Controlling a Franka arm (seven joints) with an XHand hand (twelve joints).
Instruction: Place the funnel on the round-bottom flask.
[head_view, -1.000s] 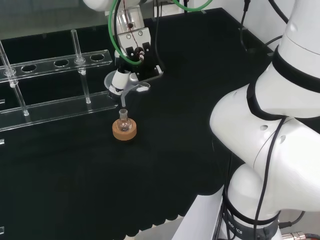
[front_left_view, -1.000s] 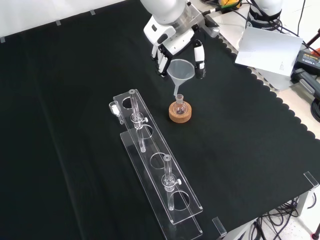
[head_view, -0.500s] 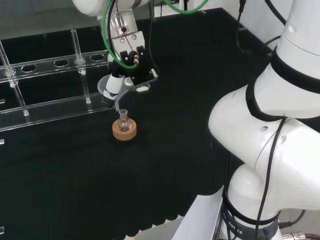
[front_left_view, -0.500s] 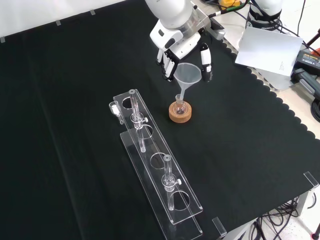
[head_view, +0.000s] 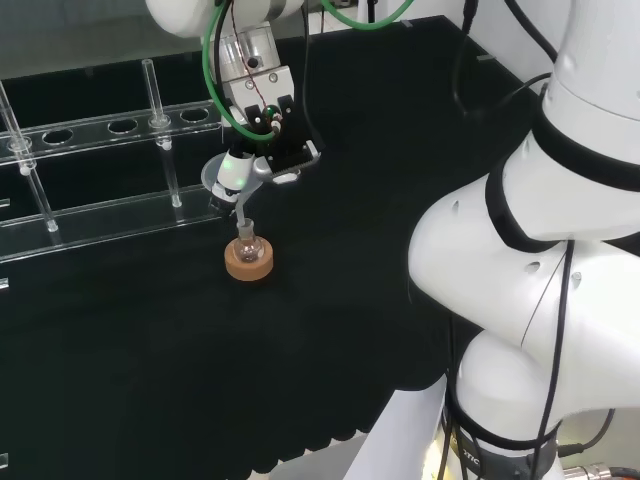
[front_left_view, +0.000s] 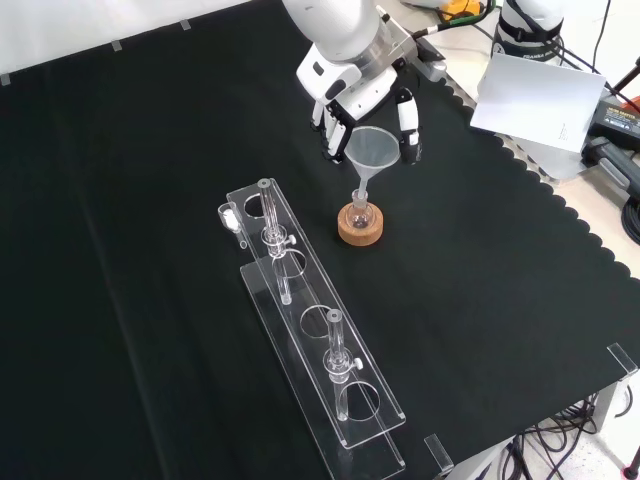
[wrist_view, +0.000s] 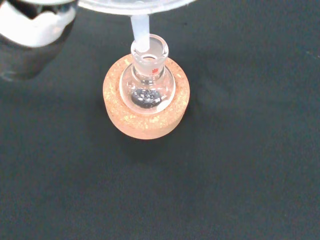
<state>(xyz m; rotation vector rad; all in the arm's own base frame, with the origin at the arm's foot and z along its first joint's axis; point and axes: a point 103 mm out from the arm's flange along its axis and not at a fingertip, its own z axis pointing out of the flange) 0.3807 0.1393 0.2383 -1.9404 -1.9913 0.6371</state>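
Insertion stage of the funnel placement. The black and white hand (front_left_view: 362, 95) pinches the clear plastic funnel (front_left_view: 371, 150) by its cone, fingers curled against the rim on either side, and holds it above the small clear glass round-bottom flask (front_left_view: 360, 211). The flask stands upright in a round cork ring stand (front_left_view: 360, 228) on the black-clothed table (front_left_view: 500, 300), just beside a clear acrylic test-tube rack (front_left_view: 310, 330). In the wrist view the funnel's stem tip (wrist_view: 140, 37) sits at the mouth of the flask neck (wrist_view: 149, 50), at or just inside the rim; how deep it reaches cannot be told. The stem looks slightly tilted in the front view.

Done: funnel grasped, carried over and aligned with the neck. Left, by judgement: lower the funnel until the cone seats on the neck, straighten it, then release.
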